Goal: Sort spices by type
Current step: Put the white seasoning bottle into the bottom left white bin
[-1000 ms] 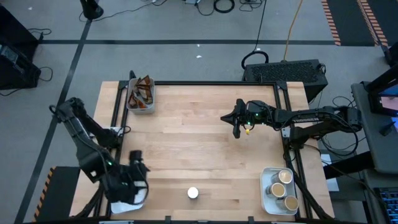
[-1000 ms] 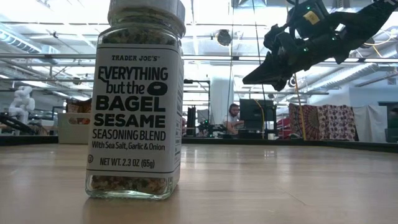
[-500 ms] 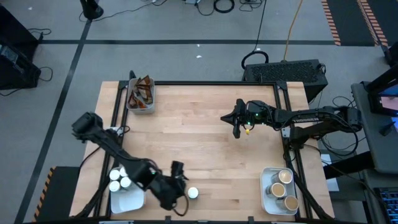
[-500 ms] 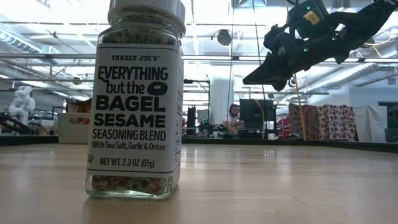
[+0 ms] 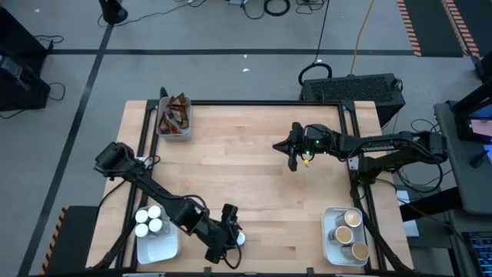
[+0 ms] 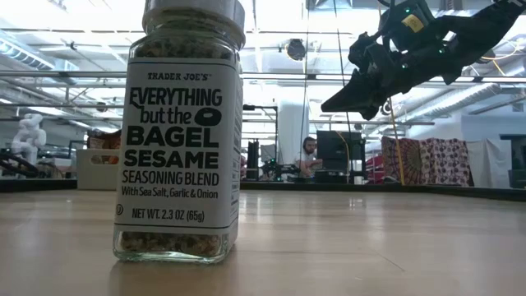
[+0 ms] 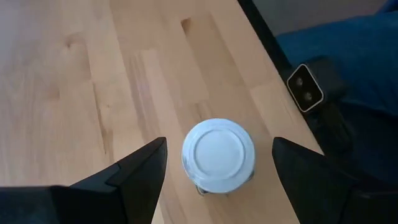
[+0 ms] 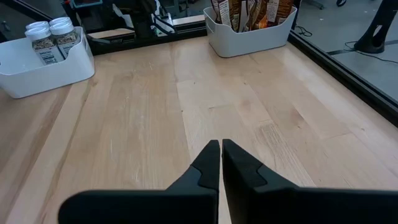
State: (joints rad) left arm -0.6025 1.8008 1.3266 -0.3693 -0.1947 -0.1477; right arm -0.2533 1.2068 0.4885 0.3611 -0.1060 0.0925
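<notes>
One white-lidded spice jar (image 7: 217, 154) stands upright on its base by the table's near edge, and its label fills the low view (image 6: 179, 140). My left gripper (image 5: 229, 230) is open just above it, slanting down from the table's left. One finger (image 7: 144, 169) stands on each side of the lid without touching it. My right gripper (image 5: 293, 156) is shut and hangs above the table's far right part, also seen in the low view (image 6: 355, 95) and its wrist view (image 8: 221, 157).
A white tray (image 5: 157, 248) at the near left holds four white-lidded jars (image 5: 149, 220). Another tray (image 5: 329, 228) at the near right holds tan-lidded jars (image 5: 347, 231). A third (image 5: 174, 132) at the far left holds dark sachets (image 5: 174, 114). The black table frame runs close beside the lone jar.
My left gripper has swung from above the near-left tray toward the table's right along the near edge and come down over the lone white-lidded jar, rolling as it went. The tray's jars now show. The jar has not moved.
</notes>
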